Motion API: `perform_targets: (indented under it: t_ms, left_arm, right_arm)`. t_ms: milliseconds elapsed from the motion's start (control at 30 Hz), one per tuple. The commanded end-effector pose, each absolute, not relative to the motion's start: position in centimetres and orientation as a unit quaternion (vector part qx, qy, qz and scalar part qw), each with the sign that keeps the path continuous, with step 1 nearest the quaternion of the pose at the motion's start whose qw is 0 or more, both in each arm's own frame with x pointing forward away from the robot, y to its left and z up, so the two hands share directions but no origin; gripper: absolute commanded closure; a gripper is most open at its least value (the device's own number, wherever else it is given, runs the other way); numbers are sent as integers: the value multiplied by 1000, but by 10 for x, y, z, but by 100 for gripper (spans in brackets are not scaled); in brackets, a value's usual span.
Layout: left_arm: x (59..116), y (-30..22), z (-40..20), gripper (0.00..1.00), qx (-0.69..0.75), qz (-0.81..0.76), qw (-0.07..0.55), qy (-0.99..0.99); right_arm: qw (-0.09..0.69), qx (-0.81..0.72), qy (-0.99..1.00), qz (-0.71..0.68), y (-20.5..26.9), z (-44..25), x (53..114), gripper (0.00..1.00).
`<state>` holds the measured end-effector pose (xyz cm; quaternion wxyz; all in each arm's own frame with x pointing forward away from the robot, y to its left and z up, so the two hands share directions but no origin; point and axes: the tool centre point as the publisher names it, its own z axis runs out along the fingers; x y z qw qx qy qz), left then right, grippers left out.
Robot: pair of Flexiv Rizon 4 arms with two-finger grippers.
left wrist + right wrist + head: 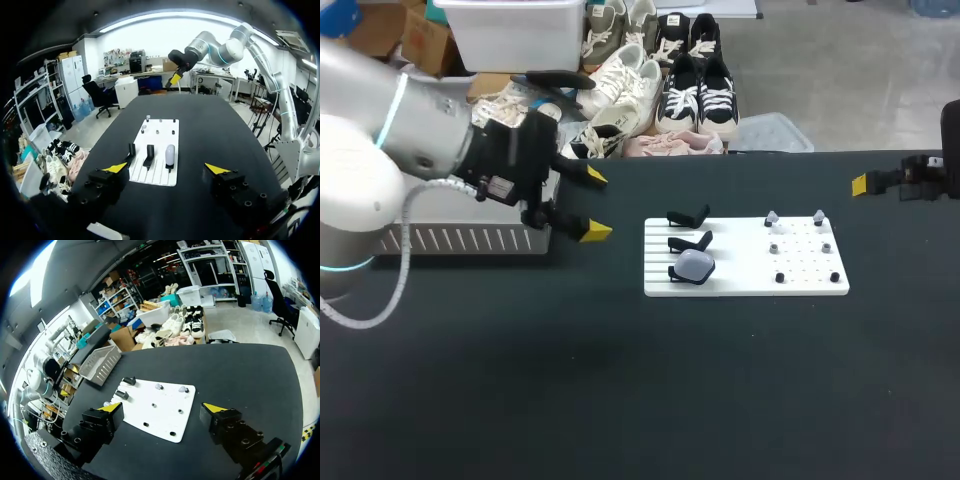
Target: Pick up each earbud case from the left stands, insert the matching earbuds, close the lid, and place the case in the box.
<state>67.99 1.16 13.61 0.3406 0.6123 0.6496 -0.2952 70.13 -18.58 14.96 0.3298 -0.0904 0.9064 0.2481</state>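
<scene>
**Item 1.** Rounded, pale grey plastic earbud case [695,266], lid shut. It is seated on the nearest of three black angled stands [688,217] at the left end of the board. The stand appears to tilt the case up for a side-on grasp. The other two stands are bare.

**Item 2.** Small pale grey earbuds [772,217], upright on pegs at the far right of the board, well apart from the case. They seem spaced so that each can be taken singly. Several dark pegs nearer the robot carry nothing.

**Item 3.** Flat white slotted plastic board [740,290], holding stands and pegs in fixed positions, mid-worktop.

**Item 4.** Left end effector [592,204], yellow tips spread wide and holding nothing. It hangs left of the board, fingers pointing toward the stands, likely lined up for the case.

**Item 5.** Right end effector [162,407], fingers likewise wide apart and empty. It is held off past the board's right end, probably to leave room.

**Item 6.** Grey slatted box [450,238] under the left arm, the case's likely destination.

**Item 7.** Black worktop [620,400].
</scene>
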Motion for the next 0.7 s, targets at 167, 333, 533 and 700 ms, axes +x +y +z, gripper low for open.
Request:
perform_targets:
  t_ms: [167,333,533,700]
  left_arm:
    - [680,-17,107,0,615,-319,311,651]
    - [673,-26,98,0,618,-321,311,647]
    - [669,-35,87,0,611,-312,326,650]
    - [666,-41,77,0,611,-312,329,649]
  right_arm:
    - [329,-92,906,250,-187,149,702,0]
    - [329,-92,906,250,-187,149,702,0]
    - [329,-92,906,250,-187,149,702,0]
    - [329,-92,906,250,-187,149,702,0]
